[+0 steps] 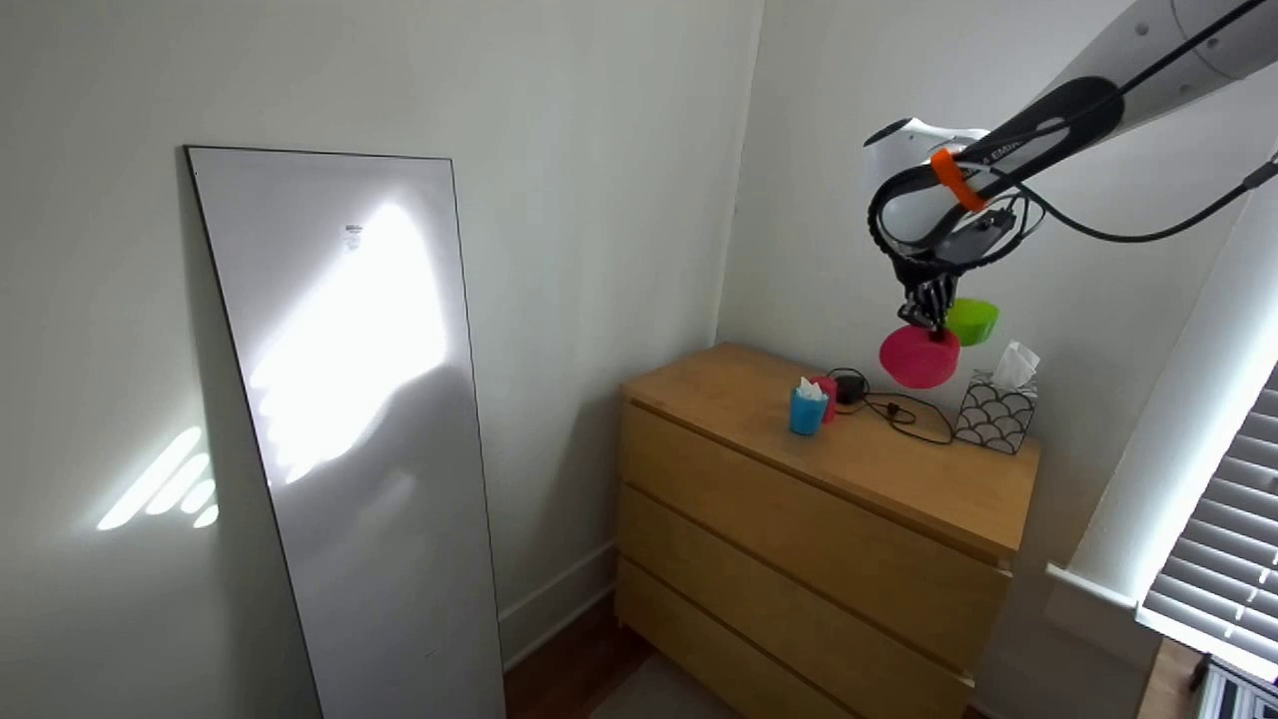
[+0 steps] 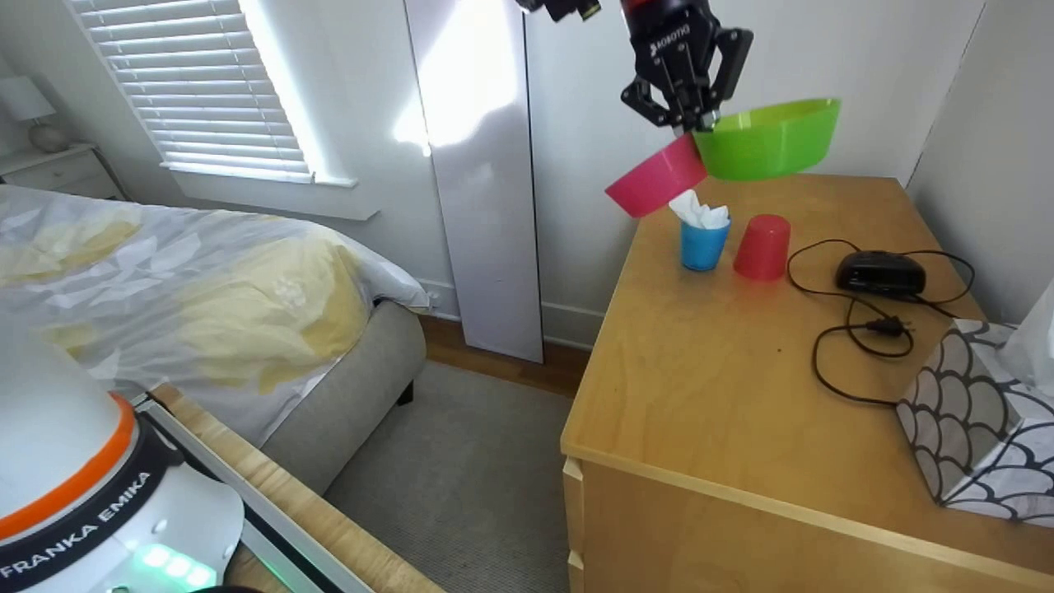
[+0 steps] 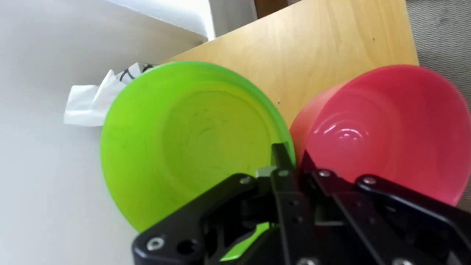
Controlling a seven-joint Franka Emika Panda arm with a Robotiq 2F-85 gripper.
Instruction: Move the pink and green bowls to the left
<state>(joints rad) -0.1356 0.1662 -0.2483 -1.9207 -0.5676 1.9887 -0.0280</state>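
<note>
The pink bowl (image 1: pixel 920 361) and the lime green bowl (image 1: pixel 974 323) hang in the air above the wooden dresser. My gripper (image 3: pixel 296 158) is shut on the touching walls of both bowls, with one finger inside each bowl. In the wrist view the green bowl (image 3: pixel 206 125) is at the left and the pink bowl (image 3: pixel 390 136) at the right. In an exterior view the pink bowl (image 2: pixel 656 179) tilts down to the left and the green bowl (image 2: pixel 770 147) is tilted slightly. The gripper (image 2: pixel 701 123) points down between them.
The dresser top (image 2: pixel 700 387) holds a blue cup with white tissue (image 2: pixel 702 245), a red upside-down cup (image 2: pixel 763 249), a black device with cords (image 2: pixel 879 272) and a patterned tissue box (image 2: pixel 980 420). A tall panel (image 1: pixel 399 519) leans on the wall. A bed (image 2: pixel 247 296) stands beyond.
</note>
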